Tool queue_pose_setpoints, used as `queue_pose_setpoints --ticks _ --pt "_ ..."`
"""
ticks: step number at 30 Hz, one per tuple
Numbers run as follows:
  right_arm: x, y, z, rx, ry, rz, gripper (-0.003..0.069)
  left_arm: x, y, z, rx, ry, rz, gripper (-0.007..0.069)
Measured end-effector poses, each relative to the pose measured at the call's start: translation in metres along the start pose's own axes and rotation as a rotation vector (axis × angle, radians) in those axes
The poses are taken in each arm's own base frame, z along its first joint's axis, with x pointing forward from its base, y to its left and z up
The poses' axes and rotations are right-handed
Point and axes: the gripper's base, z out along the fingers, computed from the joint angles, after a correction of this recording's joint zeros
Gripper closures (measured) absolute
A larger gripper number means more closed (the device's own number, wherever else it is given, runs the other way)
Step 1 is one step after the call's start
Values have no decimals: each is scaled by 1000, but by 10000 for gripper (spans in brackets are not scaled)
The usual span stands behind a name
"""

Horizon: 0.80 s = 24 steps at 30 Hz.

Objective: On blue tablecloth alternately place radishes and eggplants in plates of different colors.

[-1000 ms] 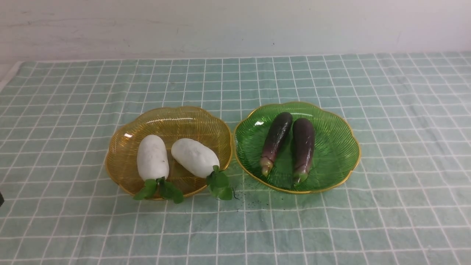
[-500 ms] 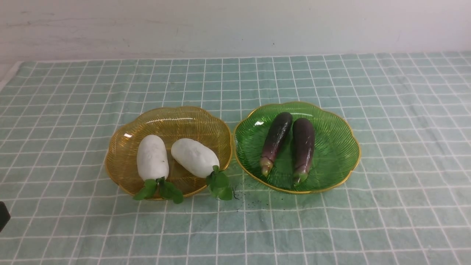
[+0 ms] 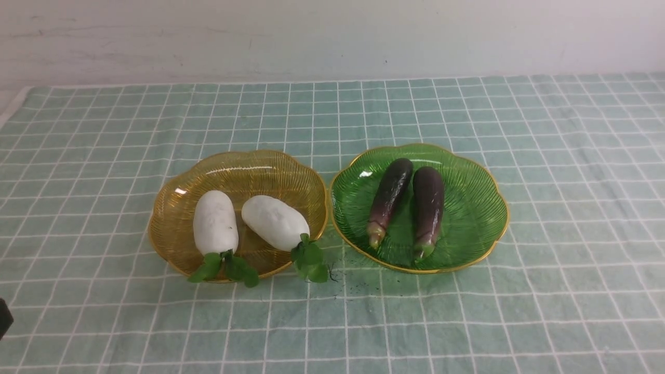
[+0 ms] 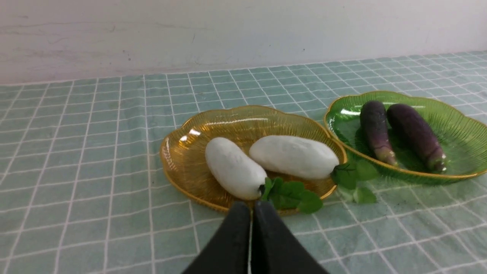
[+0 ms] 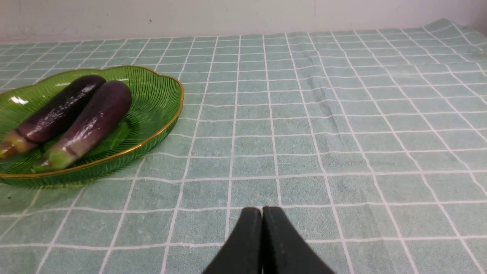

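Note:
Two white radishes [image 3: 215, 222] [image 3: 274, 222] lie side by side in the amber-yellow plate [image 3: 244, 166], leaves over its near rim. Two dark purple eggplants [image 3: 390, 200] [image 3: 428, 208] lie side by side in the green plate [image 3: 473, 208], stems toward me. Both plates stand on the blue tablecloth [image 3: 571, 156]. My left gripper [image 4: 251, 207] is shut and empty, well above the table at the near left of the amber plate; only a dark tip of the left arm [image 3: 4, 317] shows in the front view. My right gripper [image 5: 262, 212] is shut and empty over bare cloth right of the green plate [image 5: 159, 99].
A pale wall [image 3: 332, 36] runs along the far edge of the table. The cloth's left edge [image 3: 13, 106] shows at the far left. A fold in the cloth [image 5: 315, 95] runs right of the green plate.
The dark tip of my left arm at the front view's left edge has sunk lower. The radishes, eggplants and plates have not moved.

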Motion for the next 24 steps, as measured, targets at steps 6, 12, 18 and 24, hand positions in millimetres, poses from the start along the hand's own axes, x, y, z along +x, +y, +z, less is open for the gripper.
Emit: queue_pose_setpoints --ticks 6,12,18,24 --pt "0 0 0 0 1 -1 673 47 4 19 -34 94 30 632" --pt "0 0 0 0 1 -1 673 67 7 26 -62 119 39 632" --pt "0 0 0 0 1 -1 673 67 10 26 -119 114 27 632" --pt "0 0 0 0 1 -1 673 68 12 26 -144 123 21 632"
